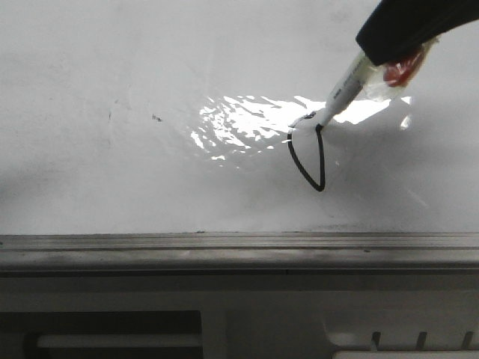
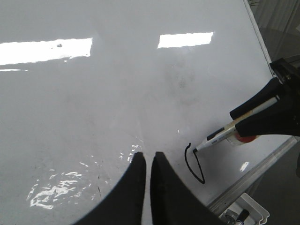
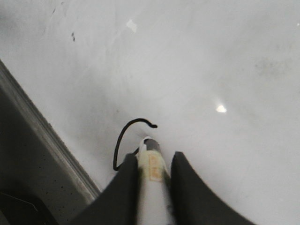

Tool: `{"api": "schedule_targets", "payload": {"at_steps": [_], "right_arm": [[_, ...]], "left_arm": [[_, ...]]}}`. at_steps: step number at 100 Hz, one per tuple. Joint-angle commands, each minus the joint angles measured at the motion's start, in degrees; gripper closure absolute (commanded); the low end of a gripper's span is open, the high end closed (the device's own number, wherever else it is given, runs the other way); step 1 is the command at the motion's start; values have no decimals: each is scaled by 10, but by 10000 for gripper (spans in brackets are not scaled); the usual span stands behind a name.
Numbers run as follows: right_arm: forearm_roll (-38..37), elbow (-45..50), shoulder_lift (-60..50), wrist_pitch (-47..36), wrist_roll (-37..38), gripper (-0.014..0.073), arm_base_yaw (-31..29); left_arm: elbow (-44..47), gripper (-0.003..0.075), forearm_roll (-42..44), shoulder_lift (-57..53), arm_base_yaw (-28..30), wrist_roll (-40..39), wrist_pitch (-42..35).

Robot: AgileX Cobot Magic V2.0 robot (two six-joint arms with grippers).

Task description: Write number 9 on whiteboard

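Note:
The whiteboard (image 1: 150, 172) lies flat, glossy white with glare. On it is part of the number 9 (image 1: 322, 161): a thin black loop, pointed at its near end and not closed at the top, also visible in the left wrist view (image 2: 186, 158) and the right wrist view (image 3: 120, 138). My right gripper (image 1: 389, 45) is shut on a white marker (image 1: 344, 90), whose tip touches the board at the top of the loop's right stroke. Over the board to the left of the loop, my left gripper (image 2: 147, 157) is shut and holds nothing.
A grey metal rail (image 1: 224, 243) runs along the board's near edge. Beyond the rail, a white tray (image 2: 243, 215) holds spare markers. A few small dark specks (image 1: 156, 117) mark the board left of the glare patch (image 1: 247, 123).

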Motion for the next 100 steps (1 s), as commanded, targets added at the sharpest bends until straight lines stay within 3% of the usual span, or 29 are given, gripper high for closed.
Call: {"api": "schedule_targets", "payload": {"at_steps": [1, 26, 48, 68, 100], "right_arm": [[-29, -24, -3, -43, -1, 642, -10], [-29, -24, -3, -39, -1, 643, -11], [-2, -12, -3, 46, -1, 643, -4], [15, 45, -5, 35, -1, 643, 33], [30, 51, -5, 19, -1, 643, 34]], "left_arm": [[-17, 731, -8, 0, -4, -3, -27], [-17, 731, -8, 0, -4, -3, -27], [-17, 731, -8, 0, -4, -3, -27], [-17, 731, -8, 0, -4, -3, -26], [-17, 731, -8, 0, -4, -3, -20]]}}
